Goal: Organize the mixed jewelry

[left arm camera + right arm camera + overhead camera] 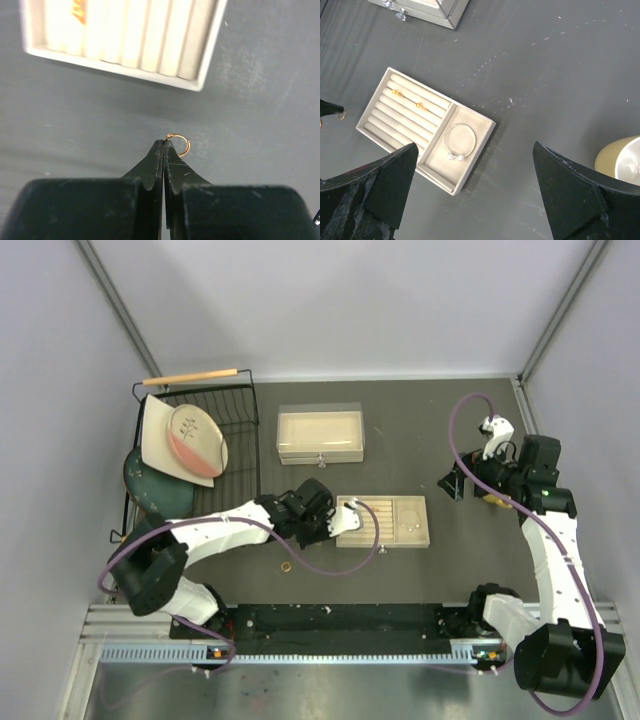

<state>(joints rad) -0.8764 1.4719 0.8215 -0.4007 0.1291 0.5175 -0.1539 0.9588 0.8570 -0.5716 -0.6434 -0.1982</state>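
Left hand (164, 145): fingers pressed together and clamped on a thin gold ring (181, 145), pinched at the very tips. The ring's loop sticks out to one side of the tips. It sits just off the corner of the slotted tray (412, 508), over bare tabletop (420, 440) and not over the slots. Can't tell from the wrist view whether the ring is lifted or touching the surface.

Right hand (474, 150): fingers wide apart, nothing between them. It hangs well to the right of the tray, near the yellow cup (617, 157).

Jewelry positions:
- Silver bracelet (459, 142): open wire hoop with two small beads at its ends. It lies flat in the tray's open compartment, the half away from the left hand.
- First seated ring (396, 93): gold, tucked in a slot near the tray's far long edge.
- Second seated ring (420, 106): gold, in the same slot as the first and further along the rolls toward the divider.
- Loose gold ring (286, 566): flat on the tabletop, on the near side of the left arm's wrist, apart from the tray.

Other stuff:
- Clear lidded box (320, 433): behind the tray, closed, well apart from both hands.
- Dish rack (235, 430): black wire, far left. It holds a cream plate (195, 440) with a pink patch, with a dark green plate (155, 490) beside it.
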